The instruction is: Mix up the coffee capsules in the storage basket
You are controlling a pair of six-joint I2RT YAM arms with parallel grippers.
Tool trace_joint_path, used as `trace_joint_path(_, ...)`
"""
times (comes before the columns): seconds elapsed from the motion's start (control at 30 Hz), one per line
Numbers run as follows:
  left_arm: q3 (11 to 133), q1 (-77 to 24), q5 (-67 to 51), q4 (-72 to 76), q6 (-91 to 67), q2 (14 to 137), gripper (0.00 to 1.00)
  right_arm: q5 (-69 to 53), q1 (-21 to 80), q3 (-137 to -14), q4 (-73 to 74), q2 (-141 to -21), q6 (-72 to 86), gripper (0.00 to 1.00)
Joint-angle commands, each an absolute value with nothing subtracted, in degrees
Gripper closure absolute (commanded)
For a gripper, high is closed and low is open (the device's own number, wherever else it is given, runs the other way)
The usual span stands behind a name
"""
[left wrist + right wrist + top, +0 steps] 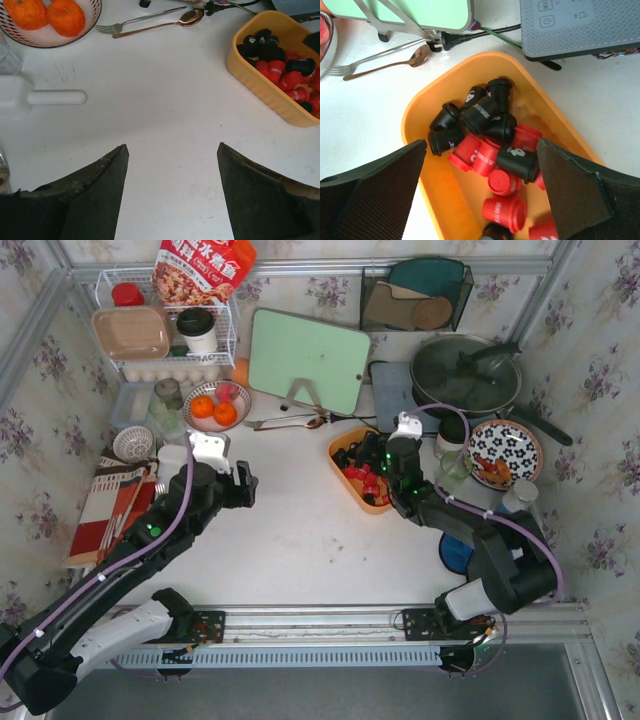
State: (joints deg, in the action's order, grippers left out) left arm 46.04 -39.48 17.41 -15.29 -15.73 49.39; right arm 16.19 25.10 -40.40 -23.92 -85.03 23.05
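While left and right jaws gape wide, empty | storage basket (pixel 434 187): coffee capsules (pixel 480 114) roughly eight black, seven red visible

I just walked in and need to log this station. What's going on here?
The right gripper hangs open over the orange storage basket, its fingers on either side of the coffee capsules, holding nothing. Black capsules mostly sit at the far end and red ones nearer, so they look barely mixed. The left gripper is open and empty above the table, off to the basket's side.
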Motion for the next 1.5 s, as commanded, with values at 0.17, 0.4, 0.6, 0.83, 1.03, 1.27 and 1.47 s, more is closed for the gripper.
trace_joint_path(0.17,45.8,-39.5,20.6,-13.8,-15.7,49.8,0.26,25.1,25.1,-29.6,-34.2,-74.4,10.6,0.00)
trace_joint_path(0.4,45.0,-39.5,22.3,-14.1,-16.8,49.9,0.26,39.5,24.8,-19.2,-50.5,-71.0,2.3,0.00)
trace_joint_path(0.6,44.4,-39.4,22.9,-13.8,-17.9,50.4,0.26,39.4,21.8,-14.4,-58.0,-71.9,-0.3,0.00)
trace_joint_path(0.83,44.3,-39.5,23.2,-13.2,-17.8,51.8,0.26,27.9,16.8,-8.5,-67.1,-74.7,1.9,0.00)
trace_joint_path(1.03,44.7,-39.5,22.6,-12.4,-18.2,53.3,0.26,22.5,15.4,-7.1,-69.5,-74.4,1.5,0.00)
trace_joint_path(1.27,45.1,-39.5,22.1,-12.2,-18.8,54.9,0.26,14.4,13.9,-6.3,-70.3,-73.5,0.0,0.00)
trace_joint_path(1.47,45.1,-39.5,22.4,-12.3,-18.4,55.5,0.26,13.2,14.0,-14.3,-51.1,-67.7,0.5,0.00)
